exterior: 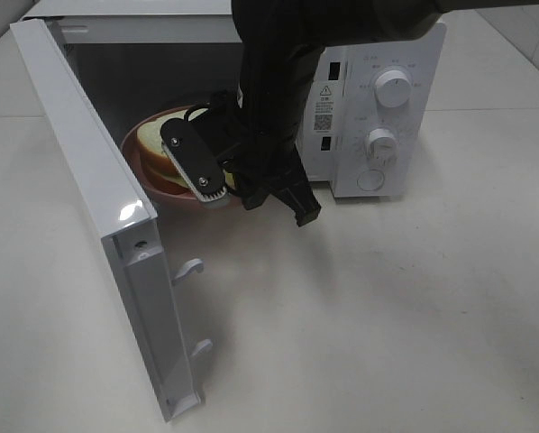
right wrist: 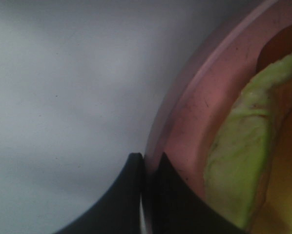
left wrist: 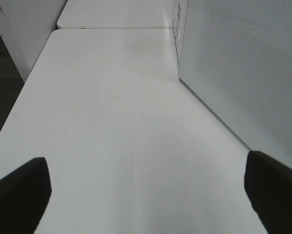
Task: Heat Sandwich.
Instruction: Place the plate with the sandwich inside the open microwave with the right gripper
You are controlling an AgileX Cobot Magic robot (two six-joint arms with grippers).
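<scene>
Right claw (right wrist: 147,163) is pinching the plate (right wrist: 185,112), sandwich (exterior: 157,142) sitting at the microwave's mouth; left claw (left wrist: 148,192) is gaping; door (exterior: 80,162) is awaiting closing.

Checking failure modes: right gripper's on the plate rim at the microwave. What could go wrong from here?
1. Right gripper pinches the plate only by its rim; a slip or tilt could slide the sandwich off.
2. Its arm fills the microwave opening; withdrawing may drag the plate or bump the door.

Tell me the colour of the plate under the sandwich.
The plate is pink, shown best in the right wrist view.
</scene>
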